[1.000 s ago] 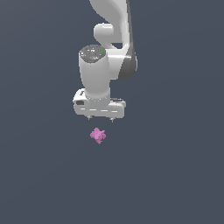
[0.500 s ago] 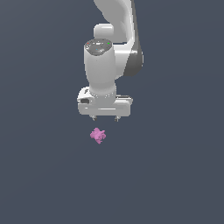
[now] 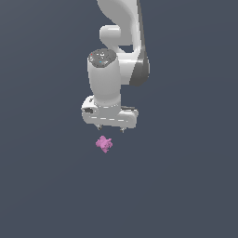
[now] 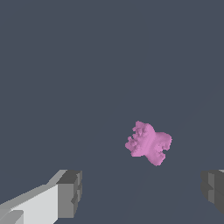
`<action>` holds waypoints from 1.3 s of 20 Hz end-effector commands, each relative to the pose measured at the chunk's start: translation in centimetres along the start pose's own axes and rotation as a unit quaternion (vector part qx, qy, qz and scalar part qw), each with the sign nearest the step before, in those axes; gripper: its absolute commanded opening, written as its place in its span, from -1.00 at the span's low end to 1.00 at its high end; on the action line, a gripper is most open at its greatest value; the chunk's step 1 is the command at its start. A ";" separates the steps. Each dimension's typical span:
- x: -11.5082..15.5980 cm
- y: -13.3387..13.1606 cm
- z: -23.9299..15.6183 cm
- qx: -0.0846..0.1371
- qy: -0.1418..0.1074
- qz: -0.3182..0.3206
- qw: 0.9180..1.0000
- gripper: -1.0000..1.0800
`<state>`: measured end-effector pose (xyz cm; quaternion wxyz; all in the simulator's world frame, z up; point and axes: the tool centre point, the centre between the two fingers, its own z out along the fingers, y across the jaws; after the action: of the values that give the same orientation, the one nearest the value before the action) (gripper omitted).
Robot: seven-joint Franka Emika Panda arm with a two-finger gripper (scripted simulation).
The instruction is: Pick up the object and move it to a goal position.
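1. Exterior view: upper part of the white arm (image 3: 122,28) cut off by the frame's top edge, base out of sight; only two tiny fingertip stubs poking out under the gripper (image 3: 110,128), too small to show much detail.
2. Wrist view: fingers cropped at the frame's edge, one grey pad (image 4: 70,193) on a white finger body at one side, the other pad (image 4: 214,190) barely entering at the opposite side.
3. Gripper spread wide open, nothing between the pads, a broad gap from one to the other.
4. Arm coming down from the top of the exterior view, wrist cylinder upright, hand pointing straight down at the floor (image 3: 186,186), flange with a small coloured mark on top.
5. Pink lumpy object (image 3: 104,143) lying on the plain dark grey-blue floor, just below the gripper in the exterior view and slightly toward that view's left, apart from the fingertips and untouched.
6. In the wrist view, same object (image 4: 148,143) ahead of the open pads, between their lines but nearer the cropped pad; irregular, knobbly outline, lobes sticking out in several directions.
7. Nothing else on the floor near the object; clear path between gripper and object.
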<state>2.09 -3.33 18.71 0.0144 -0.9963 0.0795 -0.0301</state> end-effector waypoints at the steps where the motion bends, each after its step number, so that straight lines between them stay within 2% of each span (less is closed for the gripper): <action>1: 0.0 0.3 0.9 -0.001 -0.003 0.023 1.000 0.92; 7: 0.0 1.5 3.8 -0.005 -0.011 0.102 0.995 0.92; 15: -0.3 3.2 7.7 -0.016 -0.020 0.205 0.978 0.92; 21: -0.5 4.0 9.4 -0.022 -0.023 0.247 0.968 0.92; 26: -0.5 4.3 9.9 -0.024 -0.023 0.261 0.965 0.92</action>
<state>1.51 -7.15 8.77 0.0004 -0.9427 0.3337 0.0000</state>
